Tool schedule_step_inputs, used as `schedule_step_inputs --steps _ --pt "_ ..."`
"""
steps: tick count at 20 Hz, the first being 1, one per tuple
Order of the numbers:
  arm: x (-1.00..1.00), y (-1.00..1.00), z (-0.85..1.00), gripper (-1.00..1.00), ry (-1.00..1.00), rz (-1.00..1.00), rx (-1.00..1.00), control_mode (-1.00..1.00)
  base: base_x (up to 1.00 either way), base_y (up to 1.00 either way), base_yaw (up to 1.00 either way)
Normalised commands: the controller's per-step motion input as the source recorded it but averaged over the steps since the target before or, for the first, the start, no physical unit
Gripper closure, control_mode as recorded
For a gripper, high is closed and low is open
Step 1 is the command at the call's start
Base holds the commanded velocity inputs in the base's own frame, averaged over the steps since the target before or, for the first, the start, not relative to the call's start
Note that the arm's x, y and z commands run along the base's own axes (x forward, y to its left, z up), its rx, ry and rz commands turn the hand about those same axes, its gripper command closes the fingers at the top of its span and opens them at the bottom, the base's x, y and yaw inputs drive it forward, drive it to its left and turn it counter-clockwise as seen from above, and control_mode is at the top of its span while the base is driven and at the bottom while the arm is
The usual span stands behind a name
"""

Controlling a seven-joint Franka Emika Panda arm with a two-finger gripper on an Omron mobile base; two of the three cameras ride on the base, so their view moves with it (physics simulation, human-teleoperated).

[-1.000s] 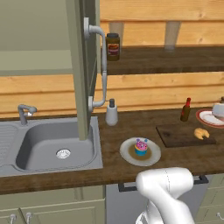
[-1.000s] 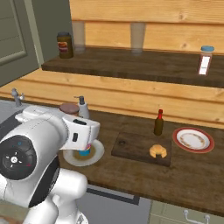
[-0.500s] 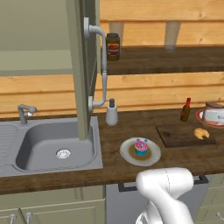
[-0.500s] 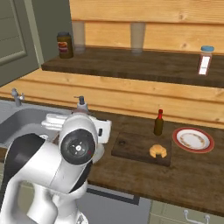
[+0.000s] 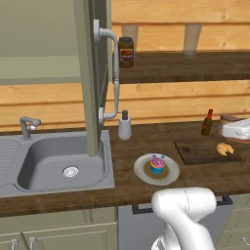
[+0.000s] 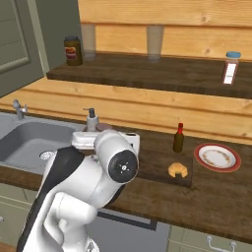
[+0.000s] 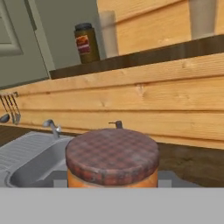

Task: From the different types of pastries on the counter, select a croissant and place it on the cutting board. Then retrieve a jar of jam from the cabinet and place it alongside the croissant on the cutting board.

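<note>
The jar of jam (image 7: 112, 159), gripped in the closed hand (image 5: 238, 131), has not yet been swung to the cutting board (image 5: 201, 151) holding the croissant (image 5: 224, 148).

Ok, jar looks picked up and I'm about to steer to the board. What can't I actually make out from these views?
- Finger contact on the jar of jam: in the hand view the jar fills the foreground and covers the fingertips.
- Jar body: cut off at the bottom of the hand view.
- Left part of the cutting board: behind the arm in the right base view; the croissant shows.
- Label text on the dark jar: too small.
</note>
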Motion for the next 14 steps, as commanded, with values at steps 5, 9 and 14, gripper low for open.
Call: schedule_step_inputs --steps 5,9,14 --pt "0.35 -0.45 -0.48 1.0 -0.08 0.0 -0.02 -1.0 0.0 0.0 0.0" --pt "0.33 -0.33 -0.57 1.0 -0.04 0.0 -0.02 -1.0 0.0 0.0 0.0" --pt "0.32 -0.18 -0.73 1.0 -0.02 0.0 0.0 -1.0 0.0 0.0 0.0"
